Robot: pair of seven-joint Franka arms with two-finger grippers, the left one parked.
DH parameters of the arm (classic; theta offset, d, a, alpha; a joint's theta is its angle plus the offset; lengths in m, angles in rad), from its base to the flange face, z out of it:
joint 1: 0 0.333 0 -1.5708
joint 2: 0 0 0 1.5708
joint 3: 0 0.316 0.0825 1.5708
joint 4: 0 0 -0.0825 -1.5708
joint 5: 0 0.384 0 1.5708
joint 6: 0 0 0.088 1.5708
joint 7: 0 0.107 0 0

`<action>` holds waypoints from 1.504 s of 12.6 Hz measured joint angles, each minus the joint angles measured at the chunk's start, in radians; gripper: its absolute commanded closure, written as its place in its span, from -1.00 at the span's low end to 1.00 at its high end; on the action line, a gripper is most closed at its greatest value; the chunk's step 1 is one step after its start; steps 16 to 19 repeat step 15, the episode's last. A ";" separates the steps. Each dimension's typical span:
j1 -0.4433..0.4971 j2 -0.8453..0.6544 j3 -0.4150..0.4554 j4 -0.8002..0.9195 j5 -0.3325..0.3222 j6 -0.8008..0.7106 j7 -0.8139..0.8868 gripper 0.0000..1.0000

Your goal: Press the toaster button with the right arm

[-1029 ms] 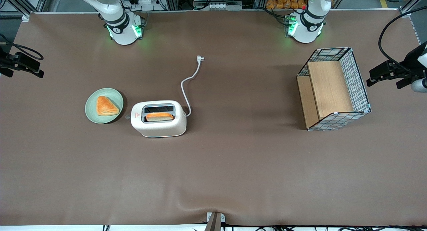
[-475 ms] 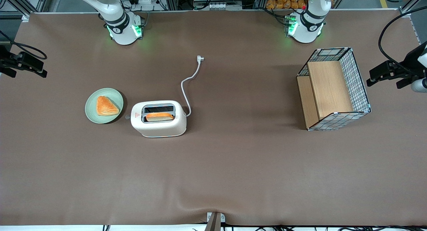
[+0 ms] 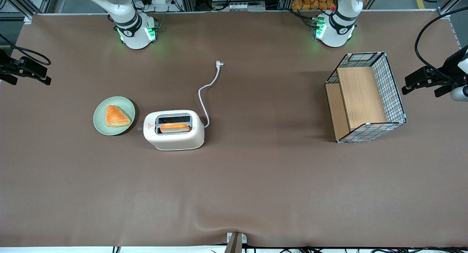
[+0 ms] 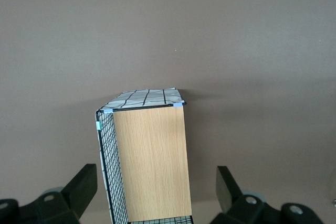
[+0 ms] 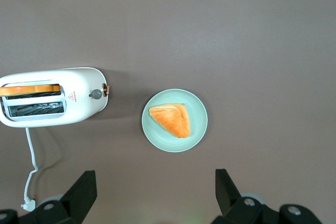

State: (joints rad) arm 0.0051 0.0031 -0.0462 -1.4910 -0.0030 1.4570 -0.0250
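The cream-white toaster (image 3: 173,130) stands on the brown table with a slice of bread (image 3: 174,127) in the slot nearer the front camera. Its small grey button (image 3: 139,128) sticks out of the narrow end that faces the green plate. The right wrist view looks straight down on the toaster (image 5: 52,103) and its button (image 5: 96,94) beside the red triangle sticker. My right gripper (image 3: 34,72) hangs at the working arm's end of the table, well away from the toaster. Its fingers (image 5: 155,179) are wide open with nothing between them.
A green plate (image 3: 100,123) holding a triangular pastry (image 3: 117,116) sits beside the toaster's button end. The white cord runs to a loose plug (image 3: 219,64). A wire basket with a wooden shelf (image 3: 365,97) lies toward the parked arm's end.
The right gripper shifted slightly inward over the table's edge a second ago and has held still since. Toaster, plate and basket have not moved.
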 measured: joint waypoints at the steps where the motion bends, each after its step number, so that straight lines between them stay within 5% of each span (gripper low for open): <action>1: 0.000 0.000 0.000 0.000 -0.001 0.000 0.000 -1.00; 19: 0.002 0.009 0.003 0.000 -0.014 0.000 0.000 -1.00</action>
